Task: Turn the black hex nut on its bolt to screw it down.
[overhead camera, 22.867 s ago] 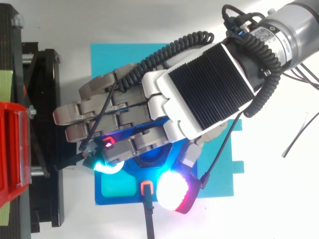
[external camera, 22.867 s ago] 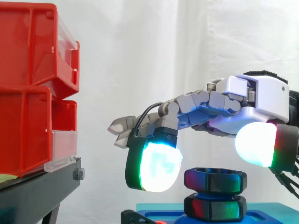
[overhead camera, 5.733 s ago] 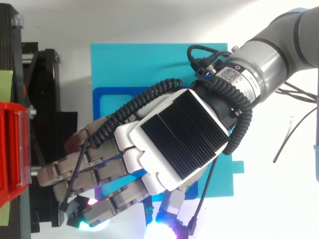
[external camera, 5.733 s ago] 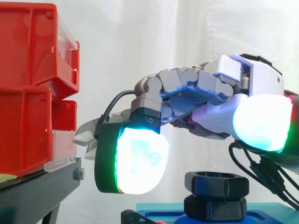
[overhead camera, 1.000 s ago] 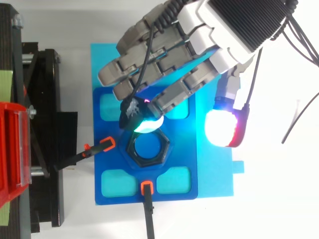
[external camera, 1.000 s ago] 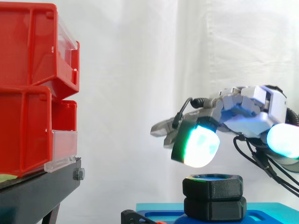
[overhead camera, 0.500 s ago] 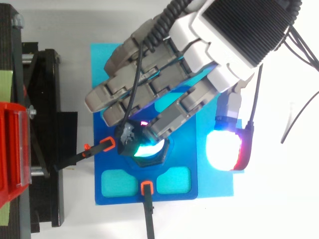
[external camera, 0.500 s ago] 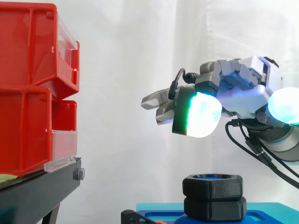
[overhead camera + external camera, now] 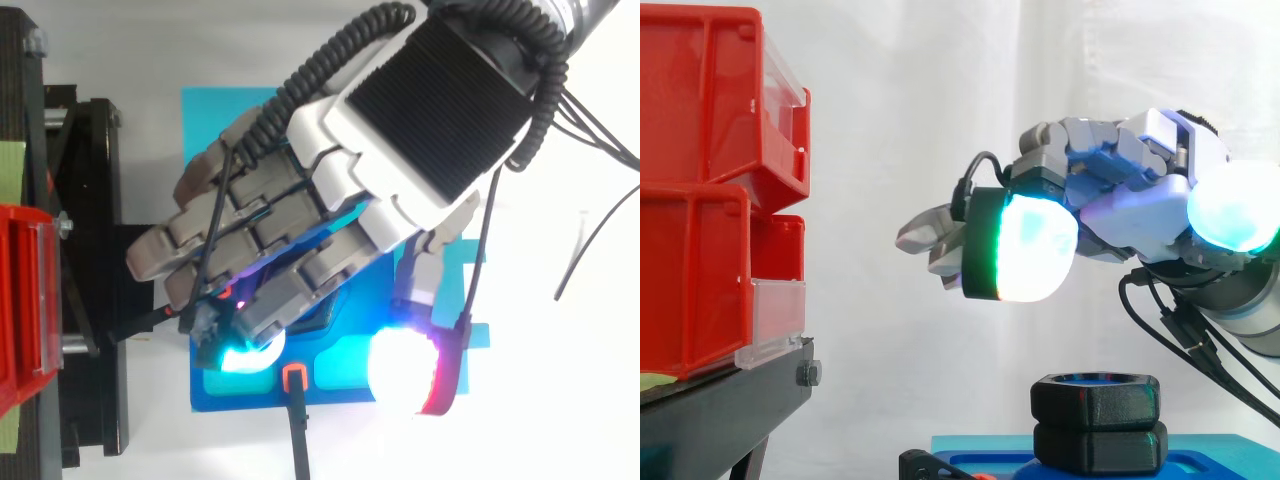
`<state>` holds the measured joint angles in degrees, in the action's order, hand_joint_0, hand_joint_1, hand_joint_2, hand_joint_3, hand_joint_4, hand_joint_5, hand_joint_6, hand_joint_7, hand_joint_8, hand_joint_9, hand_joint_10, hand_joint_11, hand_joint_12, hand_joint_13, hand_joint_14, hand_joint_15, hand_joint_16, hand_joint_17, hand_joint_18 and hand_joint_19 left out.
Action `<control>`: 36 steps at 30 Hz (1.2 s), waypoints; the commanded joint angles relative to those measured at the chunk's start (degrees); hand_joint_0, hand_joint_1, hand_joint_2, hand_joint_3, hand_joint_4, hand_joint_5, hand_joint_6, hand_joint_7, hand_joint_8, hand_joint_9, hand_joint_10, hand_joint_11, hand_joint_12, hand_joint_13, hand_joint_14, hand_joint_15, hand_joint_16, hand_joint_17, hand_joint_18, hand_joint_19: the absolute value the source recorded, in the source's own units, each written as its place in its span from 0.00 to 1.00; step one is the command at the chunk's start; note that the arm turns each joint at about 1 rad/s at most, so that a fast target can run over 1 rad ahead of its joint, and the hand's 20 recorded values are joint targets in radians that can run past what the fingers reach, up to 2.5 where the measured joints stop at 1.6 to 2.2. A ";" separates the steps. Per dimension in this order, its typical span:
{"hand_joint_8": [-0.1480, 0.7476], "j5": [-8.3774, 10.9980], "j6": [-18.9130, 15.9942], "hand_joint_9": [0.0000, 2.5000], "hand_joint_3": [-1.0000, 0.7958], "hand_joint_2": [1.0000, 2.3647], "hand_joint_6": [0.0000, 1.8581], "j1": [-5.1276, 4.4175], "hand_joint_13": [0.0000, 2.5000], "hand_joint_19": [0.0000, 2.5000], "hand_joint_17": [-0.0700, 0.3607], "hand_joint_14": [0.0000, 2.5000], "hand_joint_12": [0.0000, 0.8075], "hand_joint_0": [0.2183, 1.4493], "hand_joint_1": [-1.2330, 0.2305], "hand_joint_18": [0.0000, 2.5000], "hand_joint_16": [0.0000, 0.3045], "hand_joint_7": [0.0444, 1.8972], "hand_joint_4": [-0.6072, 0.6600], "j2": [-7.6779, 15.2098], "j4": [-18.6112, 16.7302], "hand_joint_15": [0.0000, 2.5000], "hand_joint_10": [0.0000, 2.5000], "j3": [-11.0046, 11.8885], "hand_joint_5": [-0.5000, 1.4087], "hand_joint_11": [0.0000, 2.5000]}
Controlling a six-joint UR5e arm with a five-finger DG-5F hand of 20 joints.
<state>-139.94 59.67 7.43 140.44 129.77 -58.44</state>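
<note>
The hand (image 9: 1130,220) hovers open, fingers relaxed and holding nothing, at 12 o'clock above the black hex nut (image 9: 1097,396). The nut sits on a second black hex body (image 9: 1100,447) on the blue fixture plate (image 9: 340,400).

Probable faults:
- Off-centre descent. A glowing fingertip pad (image 9: 1025,248) lands on the nut's top face instead of its flats and slips when turned.
- Descent too low. The fingers close on the lower hex body, and the nut does not rotate.
- Clamp contact. The orange-tipped clamp (image 9: 293,378) lies at 6 o'clock from the nut, so a wide finger sweep may strike it.
</note>
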 commanded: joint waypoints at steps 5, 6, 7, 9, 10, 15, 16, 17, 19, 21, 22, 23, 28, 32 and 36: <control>0.54 5.21 5.02 0.25 0.28 0.00 0.27 -2.25 0.23 0.24 0.46 0.00 0.44 0.23 0.62 0.25 0.19 0.58 0.74 0.01 -0.40 0.07 0.00 -2.82 0.21 0.08; 0.54 5.65 5.46 0.25 0.28 0.00 0.27 -2.77 0.23 0.24 0.46 0.00 0.44 0.23 0.61 0.25 0.19 0.57 0.74 0.01 -0.05 0.07 0.00 -2.82 0.21 0.08; 0.54 5.65 5.46 0.25 0.28 0.00 0.27 -2.77 0.23 0.24 0.46 0.00 0.44 0.22 0.59 0.25 0.19 0.57 0.74 0.09 0.04 0.07 0.00 -2.91 0.21 0.08; 0.54 5.73 5.46 0.25 0.28 0.00 0.27 -3.04 0.23 0.24 0.47 0.00 0.44 0.22 0.58 0.25 0.19 0.57 0.74 0.01 0.39 0.07 0.00 -2.99 0.21 0.08; 0.54 5.91 5.55 0.25 0.28 0.00 0.27 -3.04 0.23 0.24 0.47 0.00 0.45 0.22 0.58 0.25 0.19 0.56 0.74 0.01 0.57 0.07 0.00 -2.91 0.20 0.08; 0.54 6.70 6.16 0.25 0.28 0.00 0.27 -3.39 0.23 0.24 0.47 0.00 0.45 0.22 0.58 0.25 0.19 0.56 0.74 0.01 1.27 0.07 0.00 -3.08 0.20 0.08; 0.53 6.70 6.52 0.25 0.28 0.00 0.27 -3.48 0.23 0.24 0.47 0.00 0.44 0.22 0.58 0.25 0.19 0.55 0.74 0.09 1.54 0.07 0.00 -3.08 0.20 0.08; 0.54 6.70 6.87 0.25 0.28 0.00 0.27 -3.57 0.23 0.24 0.47 0.00 0.44 0.22 0.58 0.25 0.19 0.56 0.75 0.09 1.80 0.07 0.00 -3.08 0.20 0.08; 0.54 6.70 7.40 0.25 0.28 0.00 0.27 -3.57 0.23 0.24 0.47 0.00 0.44 0.22 0.58 0.25 0.19 0.56 0.74 0.09 2.06 0.07 0.00 -3.08 0.20 0.08; 0.53 6.70 8.01 0.25 0.28 0.00 0.27 -3.57 0.23 0.24 0.46 0.00 0.44 0.22 0.58 0.24 0.19 0.55 0.74 0.09 2.42 0.07 0.00 -3.26 0.20 0.08; 0.53 6.70 8.45 0.25 0.28 0.00 0.27 -3.65 0.23 0.24 0.46 0.00 0.44 0.22 0.58 0.24 0.19 0.55 0.74 0.09 2.33 0.07 0.00 -3.52 0.20 0.08; 0.53 7.05 8.98 0.25 0.28 0.00 0.27 -3.65 0.23 0.24 0.46 0.00 0.44 0.22 0.58 0.25 0.19 0.55 0.75 0.09 1.98 0.07 0.00 -4.40 0.21 0.08; 0.53 7.93 8.98 0.25 0.28 0.00 0.27 -3.74 0.23 0.24 0.46 0.00 0.44 0.22 0.59 0.24 0.19 0.55 0.74 0.09 1.10 0.07 0.00 -5.10 0.21 0.08; 0.53 7.93 9.24 0.25 0.28 0.00 0.28 -3.74 0.23 0.24 0.46 0.00 0.44 0.22 0.59 0.24 0.19 0.57 0.74 0.09 1.10 0.08 0.00 -5.10 0.21 0.08; 0.54 7.93 9.68 0.25 0.28 0.00 0.29 -3.74 0.23 0.24 0.47 0.00 0.45 0.22 0.59 0.25 0.19 0.54 0.75 0.09 1.18 0.07 0.00 -5.19 0.21 0.08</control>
<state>-132.01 69.00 3.68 140.53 130.94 -63.60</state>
